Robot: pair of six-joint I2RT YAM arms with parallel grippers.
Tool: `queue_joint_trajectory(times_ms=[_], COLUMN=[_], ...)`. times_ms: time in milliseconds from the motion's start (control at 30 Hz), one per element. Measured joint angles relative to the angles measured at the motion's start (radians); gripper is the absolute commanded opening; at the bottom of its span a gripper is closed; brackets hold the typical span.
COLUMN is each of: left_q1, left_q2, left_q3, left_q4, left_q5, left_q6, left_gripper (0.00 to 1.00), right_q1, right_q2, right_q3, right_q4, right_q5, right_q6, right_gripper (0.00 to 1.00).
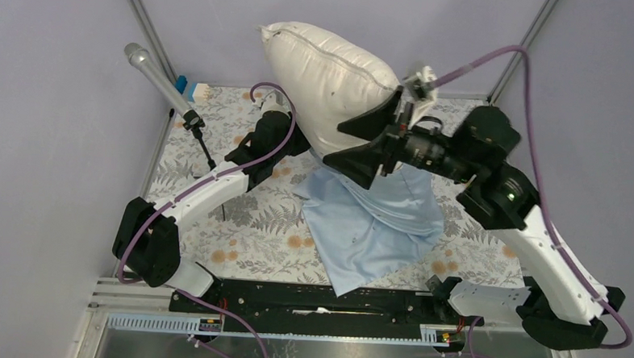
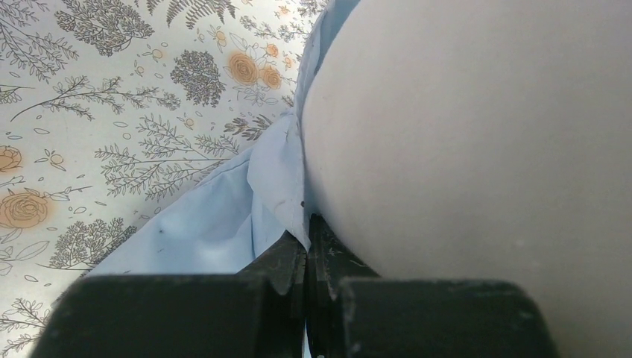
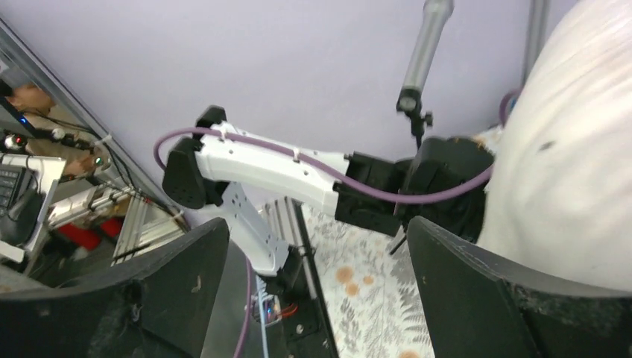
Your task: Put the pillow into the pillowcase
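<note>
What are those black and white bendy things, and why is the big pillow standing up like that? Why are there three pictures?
Those are two robot arms. One picture looks down from above; the other two come from small cameras on each arm's wrist. On the flowery tablecloth lies a light-blue pillowcase, and the cream pillow stands with its lower end tucked into it. The left gripper is pinched shut on the pillowcase's edge, right beside the pillow. The right gripper has its fingers spread wide, one finger against the pillow's side, not squeezing it. A grey microphone on a stand sits at the back left.
</note>
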Motion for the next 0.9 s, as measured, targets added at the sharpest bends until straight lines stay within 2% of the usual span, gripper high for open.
queue_joint_trajectory(times_ms=[133, 300, 367, 500, 567, 633, 833, 900], left_q1=[0.0, 0.001, 0.003, 0.008, 0.009, 0.009, 0.01, 0.01], left_q2=[0.0, 0.0, 0.0, 0.0, 0.0, 0.0, 0.0, 0.0], left_q3=[-0.002, -0.002, -0.004, -0.009, -0.009, -0.009, -0.009, -0.009], left_q4=[0.0, 0.0, 0.003, 0.005, 0.007, 0.007, 0.006, 0.006], left_q5=[0.0, 0.0, 0.0, 0.0, 0.002, 0.002, 0.004, 0.005], left_q6=[0.004, 0.014, 0.017, 0.017, 0.018, 0.018, 0.028, 0.031], left_gripper=[0.0, 0.0, 0.0, 0.0, 0.0, 0.0, 0.0, 0.0], right_q1=[0.0, -0.006, -0.08, -0.387, -0.478, -0.511, -0.52, -0.523], right_q2=[-0.084, -0.058, -0.019, 0.058, 0.096, 0.114, 0.17, 0.17], right_q3=[0.008, 0.129, 0.167, 0.159, 0.12, 0.066, 0.079, 0.059], right_q4=[0.037, -0.038, -0.065, -0.13, -0.143, -0.173, -0.263, -0.281], right_q5=[0.116, 0.547, 0.65, 0.644, 0.631, 0.626, 0.641, 0.65], right_q6=[-0.014, -0.043, -0.035, 0.059, 0.097, 0.124, 0.125, 0.121], right_gripper=[1.0, 1.0, 0.98, 0.96, 0.96, 0.93, 0.82, 0.75])
